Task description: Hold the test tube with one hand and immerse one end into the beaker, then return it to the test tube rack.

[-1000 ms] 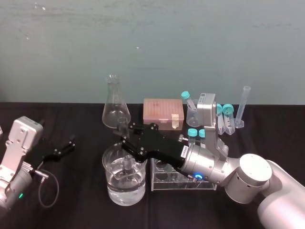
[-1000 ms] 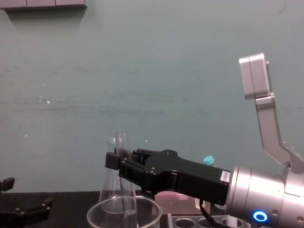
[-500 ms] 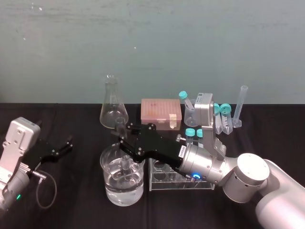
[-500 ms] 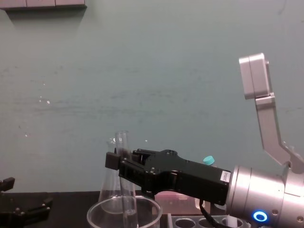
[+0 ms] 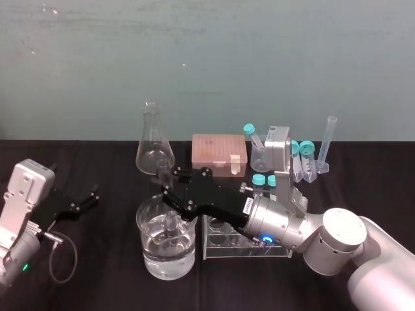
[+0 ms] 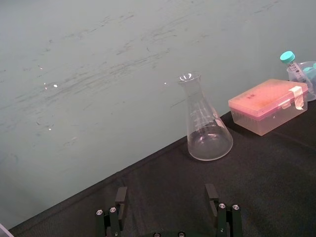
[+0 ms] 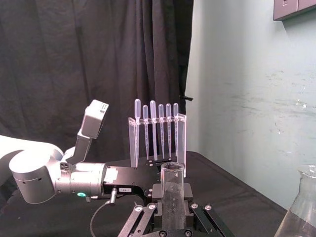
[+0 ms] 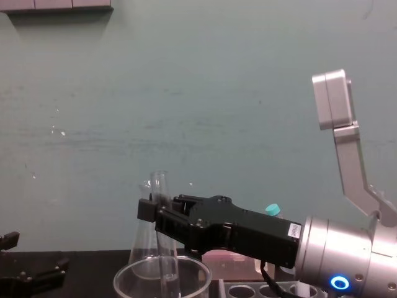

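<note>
A: One half of the job looks done to me. Would you agree?

B: Roughly. The right gripper (image 5: 167,186) reaches in from the right, and its fingers are closed tight on the test tube (image 8: 160,186), a little below its open mouth. The tube stands almost upright, tilted slightly, with its round end down inside the beaker (image 5: 140,223).

A: Is that end actually wet?

B: I judge so. The beaker holds clear liquid (image 5: 162,259) to about half its height, and in the head view the tube's lower end sits at or just under that surface. I cannot tell through the glass how deep it goes.

A: So the pick-up is finished and the dip is made or being made. What is left?

B: The return. The test tube rack (image 5: 224,241) stands just beside the beaker, on its right, partly covered by that arm. At least two of its round holes show empty. The tube has to be lifted clear of the beaker's rim and carried the short way over. Then it must be lined up with a hole and lowered in before the fingers let go.

A: And the other arm?

B: The left gripper (image 6: 166,197) sits low over the black table (image 5: 110,285), well to the left, fingers spread wide and holding nothing. I expect no part for it here.

A: Anything in the way?

B: The conical flask (image 5: 154,152) and the pink box (image 5: 219,152) stand behind, apart from that short path.
</note>
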